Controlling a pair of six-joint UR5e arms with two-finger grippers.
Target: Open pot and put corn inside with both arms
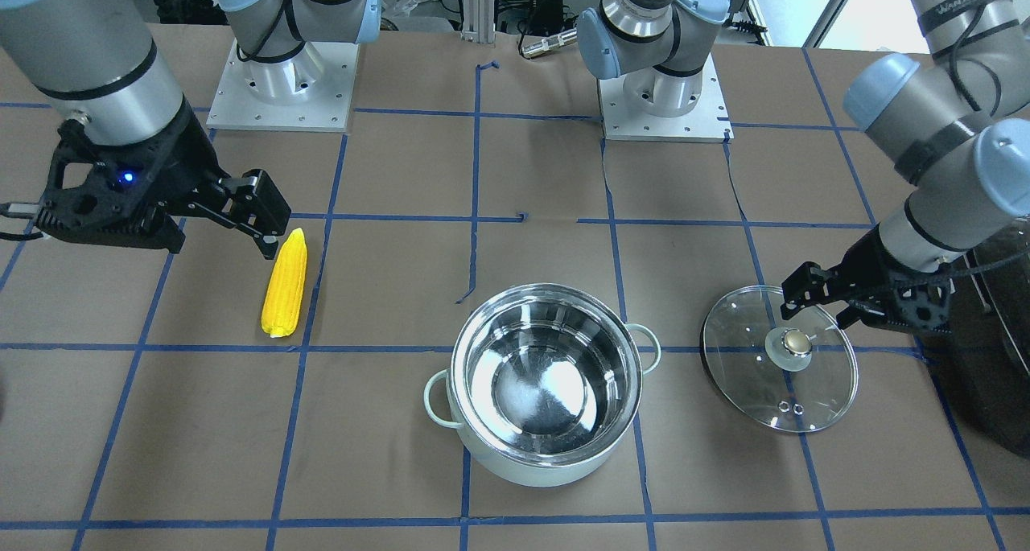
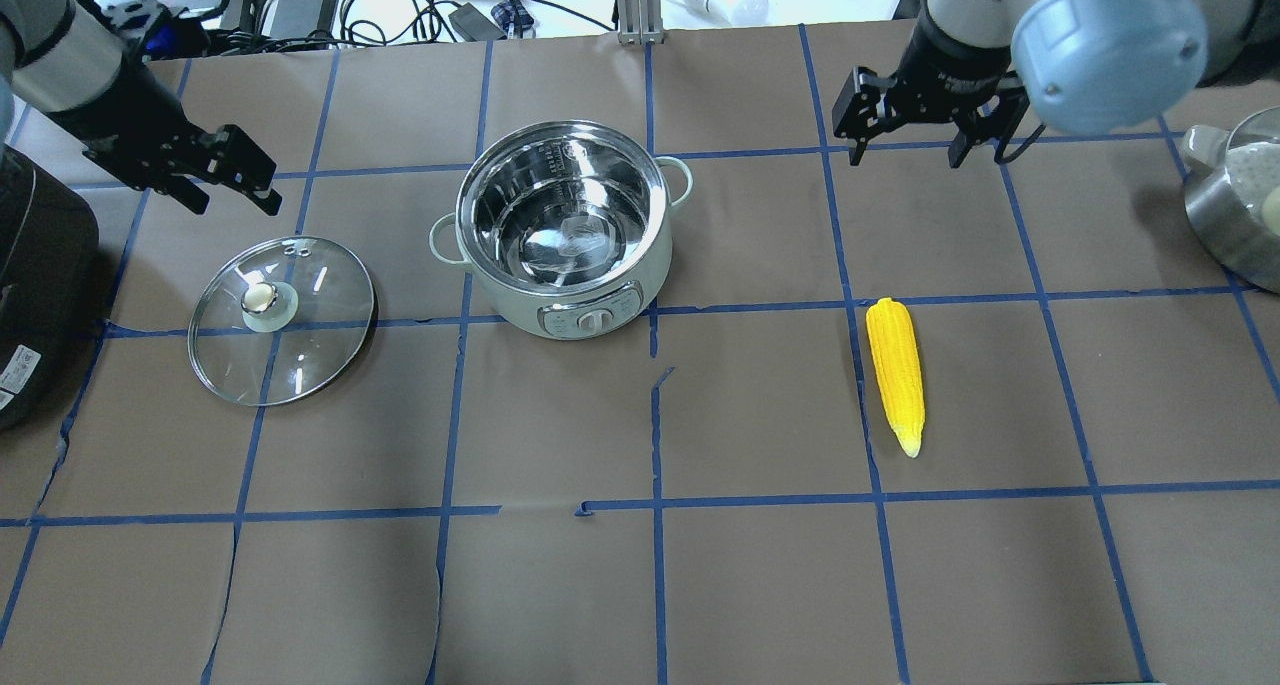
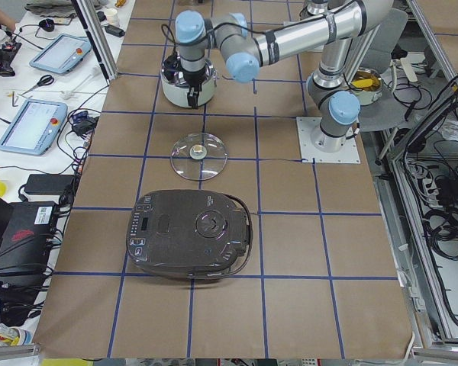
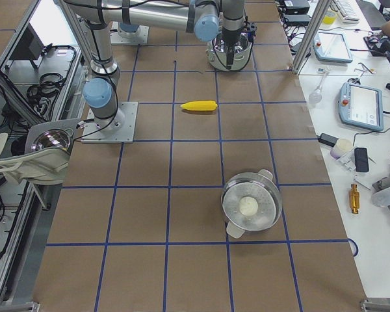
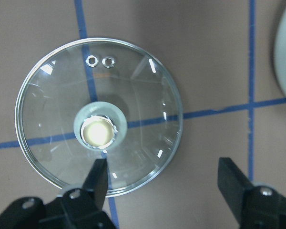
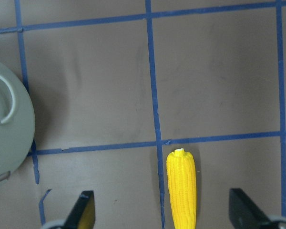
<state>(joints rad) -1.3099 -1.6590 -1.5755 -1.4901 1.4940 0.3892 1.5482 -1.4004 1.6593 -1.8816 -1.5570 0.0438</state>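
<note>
One mint-green pot (image 2: 563, 227) stands open in the middle of the tabletop (image 2: 760, 585). Its one glass lid (image 2: 282, 305) lies flat, knob up, apart from it on the robot's left, and the one yellow corn (image 2: 895, 370) lies well apart on the right. Of the two arms, the left arm's fingers (image 5: 97, 179) hang spread wide above the lid's edge and the right arm's fingers (image 6: 242, 207) spread wide above the corn, neither pair touching anything. One black appliance (image 2: 40, 265) sits at the far left; one steel pan (image 2: 1235, 215) at the far right seems to hold something white.
</note>
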